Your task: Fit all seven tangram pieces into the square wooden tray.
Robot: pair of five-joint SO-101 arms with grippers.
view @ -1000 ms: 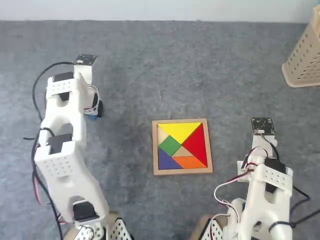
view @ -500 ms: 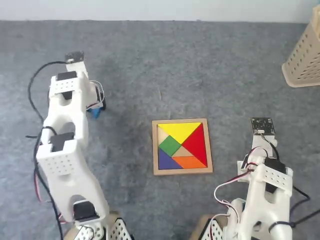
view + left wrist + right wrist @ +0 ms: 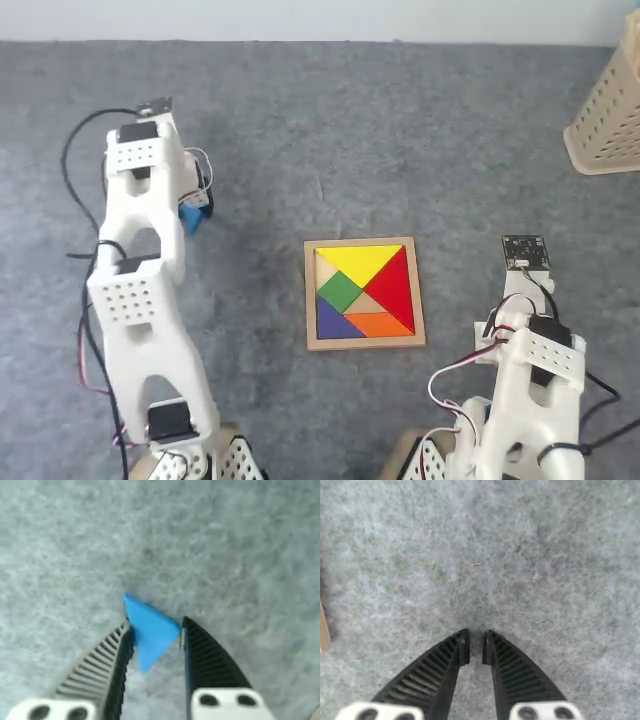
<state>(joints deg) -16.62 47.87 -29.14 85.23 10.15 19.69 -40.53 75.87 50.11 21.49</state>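
The square wooden tray (image 3: 420, 290) lies mid-table, holding yellow, red, green, purple, orange and pale wood pieces. A blue triangle piece (image 3: 149, 630) is held between the fingers of my left gripper (image 3: 154, 632), which is shut on it above the grey carpet. In the high view that blue triangle (image 3: 192, 218) shows beside the left arm, well to the left of the tray. My right gripper (image 3: 475, 647) hovers over bare carpet to the right of the tray, its fingers nearly together with nothing between them.
A beige perforated basket (image 3: 610, 110) stands at the far right edge. Grey carpet (image 3: 400, 130) covers the whole table. The tray's edge (image 3: 323, 630) peeks in at the side of the right wrist view.
The left arm has swung slightly, turning its gripper, while the blue triangle has barely shifted. The right arm has stayed still.
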